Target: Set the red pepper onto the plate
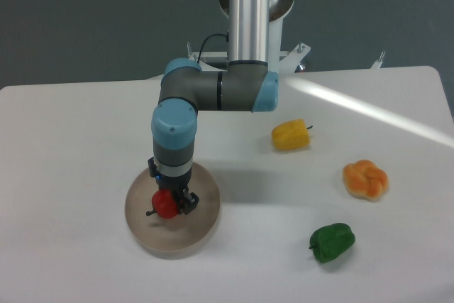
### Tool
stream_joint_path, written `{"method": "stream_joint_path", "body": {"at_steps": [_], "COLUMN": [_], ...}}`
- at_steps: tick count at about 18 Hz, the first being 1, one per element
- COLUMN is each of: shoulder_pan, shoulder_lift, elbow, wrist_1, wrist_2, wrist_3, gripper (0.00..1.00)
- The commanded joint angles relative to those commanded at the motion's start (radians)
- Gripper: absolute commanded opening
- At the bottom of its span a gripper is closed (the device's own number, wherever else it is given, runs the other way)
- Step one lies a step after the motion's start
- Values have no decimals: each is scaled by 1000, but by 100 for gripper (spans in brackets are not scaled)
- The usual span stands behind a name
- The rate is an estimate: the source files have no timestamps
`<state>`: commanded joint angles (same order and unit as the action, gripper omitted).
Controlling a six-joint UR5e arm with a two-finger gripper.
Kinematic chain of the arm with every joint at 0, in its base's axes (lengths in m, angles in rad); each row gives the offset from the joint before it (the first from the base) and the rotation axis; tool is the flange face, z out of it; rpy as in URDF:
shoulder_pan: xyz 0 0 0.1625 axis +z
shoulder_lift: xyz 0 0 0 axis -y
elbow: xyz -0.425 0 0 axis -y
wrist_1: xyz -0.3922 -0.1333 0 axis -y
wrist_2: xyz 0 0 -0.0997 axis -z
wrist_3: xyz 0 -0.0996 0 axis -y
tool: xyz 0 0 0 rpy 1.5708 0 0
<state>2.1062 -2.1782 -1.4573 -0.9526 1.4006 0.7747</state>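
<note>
The red pepper is small and glossy, with a dark stem pointing left. My gripper is shut on it, pointing straight down from the arm's wrist. Pepper and gripper are over the middle of the round beige-grey plate, which lies at the front left of the table. The pepper is very low over the plate; whether it touches the surface cannot be told.
A yellow pepper lies right of centre. An orange lobed object sits further right, and a green pepper lies near the front right. The arm's base column rises at the back centre.
</note>
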Motion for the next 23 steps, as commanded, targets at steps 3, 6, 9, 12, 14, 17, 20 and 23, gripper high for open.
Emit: {"method": "stream_joint_path", "body": {"at_steps": [3,6,9,12,14,17,20,23], "shoulder_pan": [6,6,14,17,20,20,23,23], "shoulder_lift": [0,0,0,0,0,2,6,14], "elbow": [0,-3,-8,-11,-11,-11,-11,-12], "wrist_1": [-2,0,0,0,0,0,0,-2], "wrist_2": [0,0,0,0,0,0,0,0], "wrist_3": [2,3,5,6,8,6,8,5], "gripper": [42,43,44,45,47,56,75,87]}}
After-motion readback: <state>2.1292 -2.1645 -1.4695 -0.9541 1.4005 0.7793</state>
